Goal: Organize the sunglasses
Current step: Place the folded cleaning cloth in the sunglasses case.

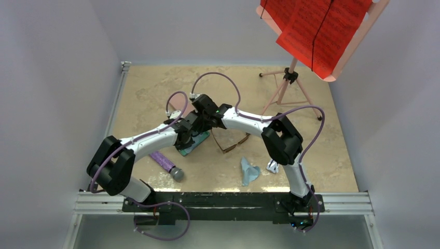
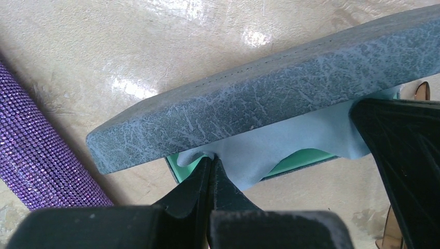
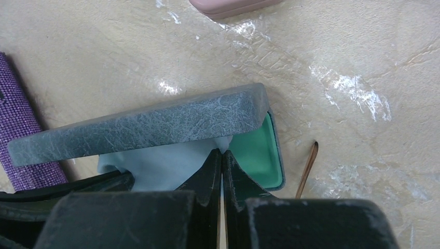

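The brown-framed sunglasses (image 1: pixel 234 142) lie open on the table right of an open grey-blue case (image 1: pixel 196 144) with a green lining (image 3: pixel 255 150). One brown arm (image 3: pixel 307 168) shows in the right wrist view. A light blue cloth (image 2: pixel 290 142) hangs out from under the case lid (image 2: pixel 259 93). My left gripper (image 2: pixel 211 158) is shut on one edge of that cloth. My right gripper (image 3: pixel 222 151) is shut on another part of the cloth (image 3: pixel 166 163). Both grippers meet at the case in the top view, left (image 1: pixel 188 137) and right (image 1: pixel 200 128). A small whitish object (image 1: pixel 272 167), probably the white pair, lies beside the right arm.
A purple glittery microphone lies left of the grey-blue case. A second light blue cloth (image 1: pixel 249 171) lies near the front. A pink case (image 3: pixel 228 5) shows at the top of the right wrist view. A music stand (image 1: pixel 290 78) with red sheets stands at the back right.
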Action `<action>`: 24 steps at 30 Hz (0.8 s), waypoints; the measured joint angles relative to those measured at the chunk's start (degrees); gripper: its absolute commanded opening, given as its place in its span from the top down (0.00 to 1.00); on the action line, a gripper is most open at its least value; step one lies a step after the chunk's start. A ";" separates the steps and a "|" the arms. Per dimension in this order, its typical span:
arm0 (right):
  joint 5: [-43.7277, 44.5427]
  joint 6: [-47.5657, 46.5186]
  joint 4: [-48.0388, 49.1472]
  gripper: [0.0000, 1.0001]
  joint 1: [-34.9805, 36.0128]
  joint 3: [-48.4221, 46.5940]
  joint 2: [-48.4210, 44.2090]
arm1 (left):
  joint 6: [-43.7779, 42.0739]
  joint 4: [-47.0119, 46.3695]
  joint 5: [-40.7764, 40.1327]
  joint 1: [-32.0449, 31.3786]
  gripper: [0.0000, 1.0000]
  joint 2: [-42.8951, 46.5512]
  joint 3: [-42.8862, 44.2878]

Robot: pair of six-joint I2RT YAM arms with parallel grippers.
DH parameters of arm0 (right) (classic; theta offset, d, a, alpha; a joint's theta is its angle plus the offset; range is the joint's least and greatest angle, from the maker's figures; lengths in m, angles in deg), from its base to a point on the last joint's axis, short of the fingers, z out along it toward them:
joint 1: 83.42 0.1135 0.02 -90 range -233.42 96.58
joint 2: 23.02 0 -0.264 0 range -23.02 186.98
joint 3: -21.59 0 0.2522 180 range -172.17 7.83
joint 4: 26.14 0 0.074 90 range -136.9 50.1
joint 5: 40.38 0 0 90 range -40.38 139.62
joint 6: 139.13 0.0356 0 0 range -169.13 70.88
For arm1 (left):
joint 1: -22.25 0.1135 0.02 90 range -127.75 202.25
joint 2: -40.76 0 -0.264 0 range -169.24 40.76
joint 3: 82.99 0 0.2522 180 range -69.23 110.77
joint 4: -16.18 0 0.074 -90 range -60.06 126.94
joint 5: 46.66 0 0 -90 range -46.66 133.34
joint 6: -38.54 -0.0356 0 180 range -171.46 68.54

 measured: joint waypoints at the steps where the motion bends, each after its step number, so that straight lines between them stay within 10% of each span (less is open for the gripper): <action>1: -0.02 0.02 0.07 1.00 -0.02 0.13 0.00 | 0.00 0.11 -0.02 0.00 1.00 0.02 0.00; 24: -3.30 0.33 9.84 1.00 -0.02 10.69 -8.35 | -3.23 0.20 3.45 0.00 1.00 11.65 -0.98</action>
